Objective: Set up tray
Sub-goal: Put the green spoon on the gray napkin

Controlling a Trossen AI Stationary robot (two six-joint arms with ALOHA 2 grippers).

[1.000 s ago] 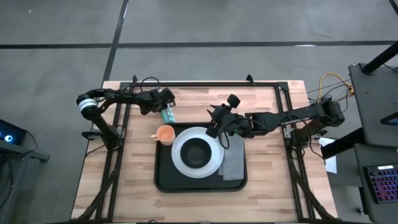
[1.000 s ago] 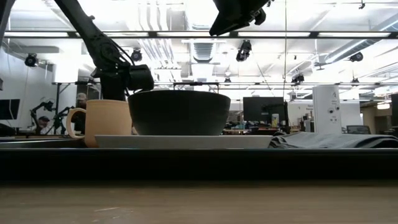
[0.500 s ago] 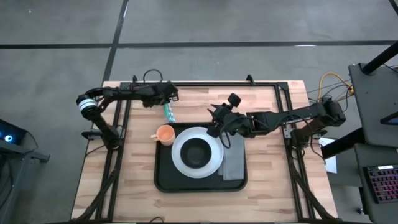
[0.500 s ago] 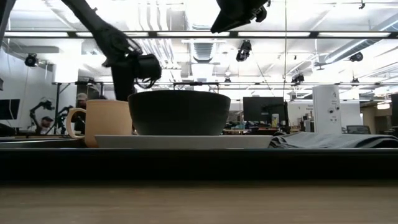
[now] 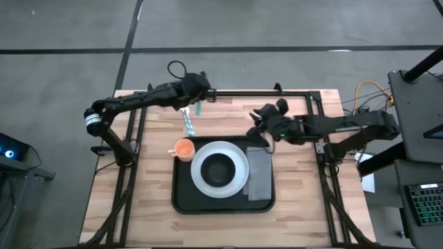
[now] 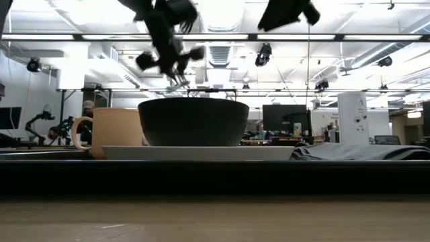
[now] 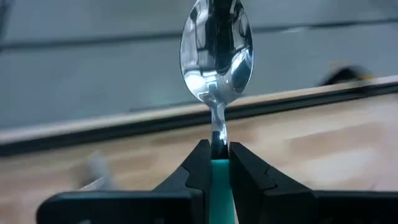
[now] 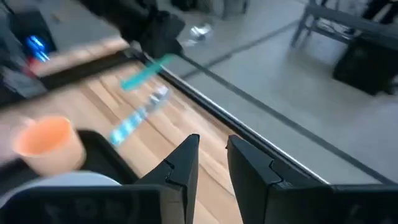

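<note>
My left gripper (image 5: 199,90) is shut on a spoon with a green handle (image 5: 196,107), high above the table's far edge. The spoon's silver bowl (image 7: 216,43) shows in the left wrist view. My right gripper (image 5: 259,128) is empty, its fingers a narrow gap apart (image 8: 212,146). It hovers over the far right corner of the black tray (image 5: 181,197). On the tray rest a white plate (image 5: 239,181) with a black bowl (image 5: 219,168), a grey napkin (image 5: 259,173) and an orange cup (image 5: 183,148). My left gripper pinches the spoon between its two fingers where the metal neck meets the green handle (image 7: 217,167). The bowl sticks out beyond the fingertips and the handle runs back between them. The spoon is lifted clear of the table.
A second utensil with a teal handle (image 5: 187,124) lies on the wood beyond the cup; it also shows in the right wrist view (image 8: 138,119). A black frame rail (image 5: 242,93) runs along the far edge. Bare wood lies left and right of the tray.
My left gripper has risen from the table beyond the cup, carrying the spoon up and toward the far edge and the right. The teal-handled utensil has stayed on the wood. My right gripper has drawn back from the plate toward the table's right and far side.
</note>
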